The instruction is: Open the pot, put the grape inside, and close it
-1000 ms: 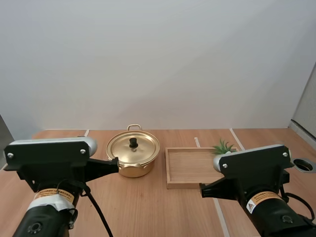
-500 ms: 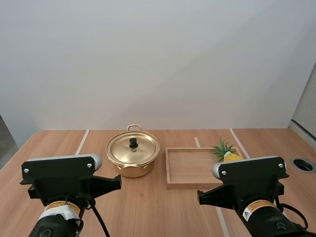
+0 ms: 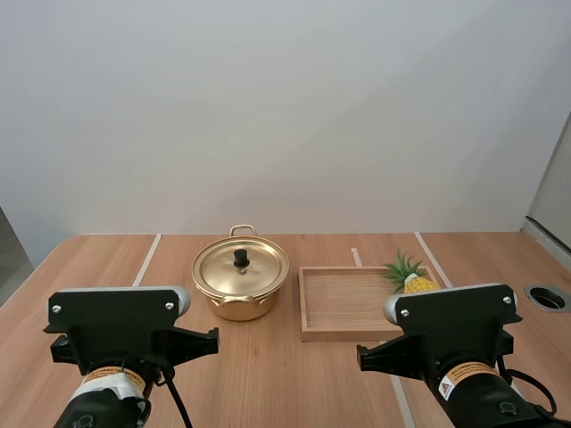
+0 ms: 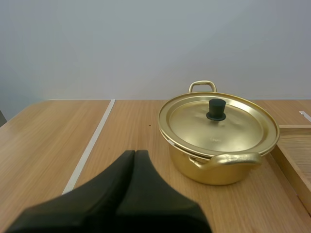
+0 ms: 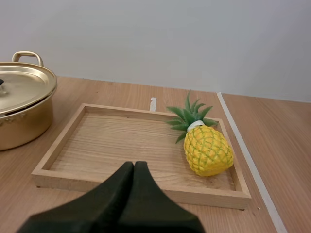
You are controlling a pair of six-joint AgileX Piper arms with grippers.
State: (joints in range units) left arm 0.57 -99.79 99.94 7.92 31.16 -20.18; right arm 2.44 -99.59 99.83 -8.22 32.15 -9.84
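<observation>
A gold pot (image 3: 239, 305) with its lid (image 3: 243, 269) on stands left of centre on the wooden table. To its right lies a wooden tray (image 3: 343, 301) with a small toy pineapple (image 3: 414, 282) in its far right corner; I see no grapes. My left gripper (image 4: 135, 153) is shut on nothing, low over the table and short of the pot (image 4: 218, 170), whose lid (image 4: 228, 127) has a black knob. My right gripper (image 5: 133, 165) is shut and empty too, just before the tray's near rim (image 5: 146, 188), with the pineapple (image 5: 208, 150) ahead and to the right.
White tape lines (image 3: 144, 259) run across the tabletop on both sides. A round cable hole (image 3: 547, 298) sits at the table's right edge. A plain wall stands behind the table. Bare wood lies between the pot and the near edge.
Both arms have dropped lower and drawn back in the high view. The left arm moved the most. The pineapple, earlier half hidden behind the right arm, now shows more.
</observation>
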